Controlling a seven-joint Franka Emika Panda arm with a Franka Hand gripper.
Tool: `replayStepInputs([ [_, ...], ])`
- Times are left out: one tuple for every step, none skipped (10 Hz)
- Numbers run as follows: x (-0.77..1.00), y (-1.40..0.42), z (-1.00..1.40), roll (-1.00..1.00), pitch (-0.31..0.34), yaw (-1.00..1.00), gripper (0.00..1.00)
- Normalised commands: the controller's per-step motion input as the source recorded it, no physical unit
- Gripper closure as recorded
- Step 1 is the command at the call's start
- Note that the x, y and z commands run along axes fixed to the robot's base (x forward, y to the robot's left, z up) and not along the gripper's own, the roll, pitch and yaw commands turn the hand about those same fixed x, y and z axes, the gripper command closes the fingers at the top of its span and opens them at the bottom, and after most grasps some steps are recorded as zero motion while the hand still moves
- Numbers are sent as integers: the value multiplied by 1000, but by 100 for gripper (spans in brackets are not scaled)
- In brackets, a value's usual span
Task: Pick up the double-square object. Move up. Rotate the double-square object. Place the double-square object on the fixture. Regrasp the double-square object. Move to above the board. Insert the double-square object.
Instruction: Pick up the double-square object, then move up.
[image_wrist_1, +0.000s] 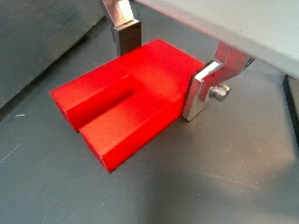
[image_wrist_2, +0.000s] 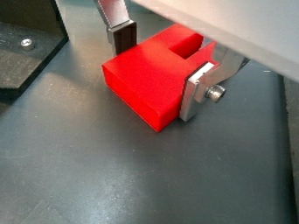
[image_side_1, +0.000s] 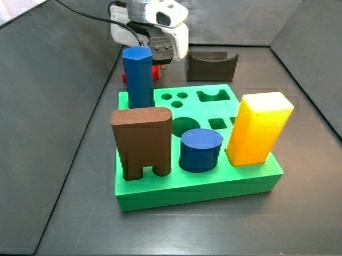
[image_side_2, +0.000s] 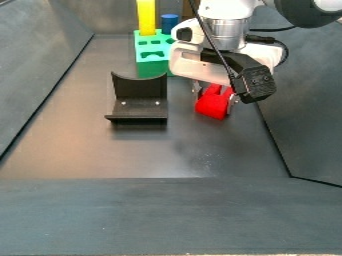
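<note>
- Red glossy plastic marks the double-square object (image_wrist_1: 122, 101), which is seen lying on the dark floor in both wrist views, its notched side facing the camera.
- The gripper (image_wrist_1: 163, 70) is lowered over the block, one silver finger (image_wrist_1: 205, 90) set against one side and the other finger (image_wrist_2: 121, 33) against the opposite side; the jaws are judged closed on the block, as the pick-up requires, though firm contact at the far finger cannot be confirmed.
- In a side view the block (image_side_2: 214, 103) is seen under the gripper (image_side_2: 222, 92), on the floor just right of the fixture (image_side_2: 136, 98), so that only a short transfer is judged needed for the later placing.
- The fixture is left unoccupied, its notched top ready to receive the block.
- The board (image_side_1: 201, 180) is shown near the camera in a side view, with the gripper (image_side_1: 150, 55) beyond its far left corner.
- Counted on the board: one blue column (image_side_1: 136, 78), one blue cylinder (image_side_1: 201, 150), one brown arch block (image_side_1: 142, 143), one yellow block (image_side_1: 258, 127).
- Counted overall: one red block, one fixture, one board, one gripper.
</note>
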Motion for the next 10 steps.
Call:
replayStepInputs([
  [0,0,0,0,0,0,100],
  [0,0,0,0,0,0,100],
  [0,0,0,0,0,0,100],
  [0,0,0,0,0,0,100],
  [0,0,0,0,0,0,100],
  [0,0,0,0,0,0,100],
  [0,0,0,0,0,0,100],
  [0,0,0,0,0,0,100],
  [0,0,0,0,0,0,100],
  [0,0,833,0,0,0,100],
])
